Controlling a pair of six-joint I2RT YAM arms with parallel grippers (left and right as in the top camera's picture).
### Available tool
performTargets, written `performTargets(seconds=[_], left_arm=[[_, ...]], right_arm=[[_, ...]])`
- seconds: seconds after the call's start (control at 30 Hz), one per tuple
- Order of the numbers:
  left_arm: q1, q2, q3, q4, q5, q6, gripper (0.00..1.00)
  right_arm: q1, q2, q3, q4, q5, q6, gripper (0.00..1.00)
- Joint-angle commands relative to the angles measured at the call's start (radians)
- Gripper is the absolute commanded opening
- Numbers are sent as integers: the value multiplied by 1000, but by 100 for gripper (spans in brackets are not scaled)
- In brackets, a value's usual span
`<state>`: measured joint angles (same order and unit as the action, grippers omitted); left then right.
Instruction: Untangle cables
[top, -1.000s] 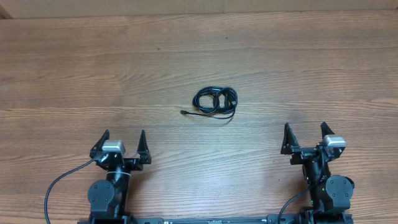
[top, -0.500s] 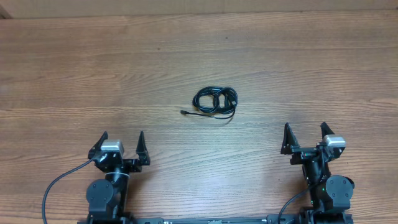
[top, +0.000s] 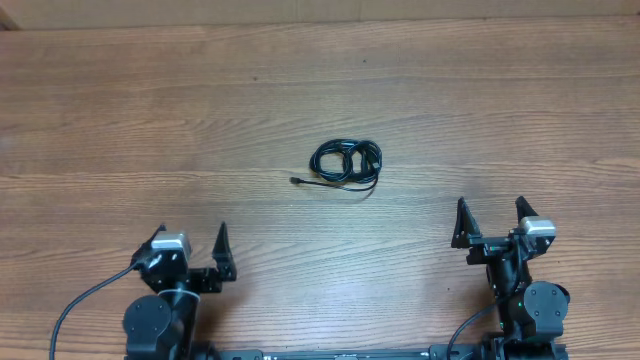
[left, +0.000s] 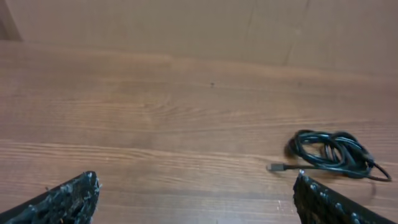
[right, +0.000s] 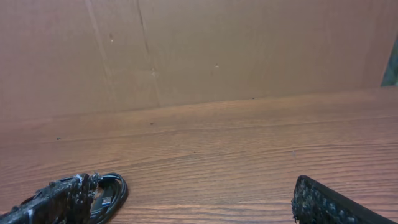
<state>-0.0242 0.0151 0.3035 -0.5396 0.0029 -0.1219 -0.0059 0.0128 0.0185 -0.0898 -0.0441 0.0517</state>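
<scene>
Both grippers are standing wide open and holding nothing: your left gripper (top: 192, 232) and right gripper (top: 490, 206) are sitting at the near edge of the table (top: 120, 120), while the cables (top: 346, 163) are lying bundled near the middle of the table. You are risking tightening the tangle if you are pinching several overlapped loops together.

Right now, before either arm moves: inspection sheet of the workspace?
Surface: brown wood-grain table.
Job's things: thin black cables coiled in one tangled bundle near the centre. One metal-tipped plug sticks out to the left.
Clutter: nothing seen.
Grippers: left gripper and right gripper both open, holding nothing, at the near edge and apart from the bundle.
Cables: thin black wire trails from the camera on the left gripper.
Surroundings: brown cardboard wall behind the table.
</scene>
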Motion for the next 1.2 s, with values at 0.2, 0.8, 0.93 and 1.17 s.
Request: performTargets(seconds=[0.2, 0.8, 0.93, 1.17], left_arm=[[6, 9, 211, -252, -6, -12, 100], [6, 550, 447, -330, 111, 10, 100], [5, 672, 526, -335, 211, 56, 99], [3, 830, 701, -488, 244, 60, 100]], right_arm=[[1, -10, -10, 6, 9, 5, 100], [1, -10, -10, 6, 10, 5, 100], [1, -10, -10, 6, 9, 5, 100], [1, -10, -10, 6, 10, 5, 100]])
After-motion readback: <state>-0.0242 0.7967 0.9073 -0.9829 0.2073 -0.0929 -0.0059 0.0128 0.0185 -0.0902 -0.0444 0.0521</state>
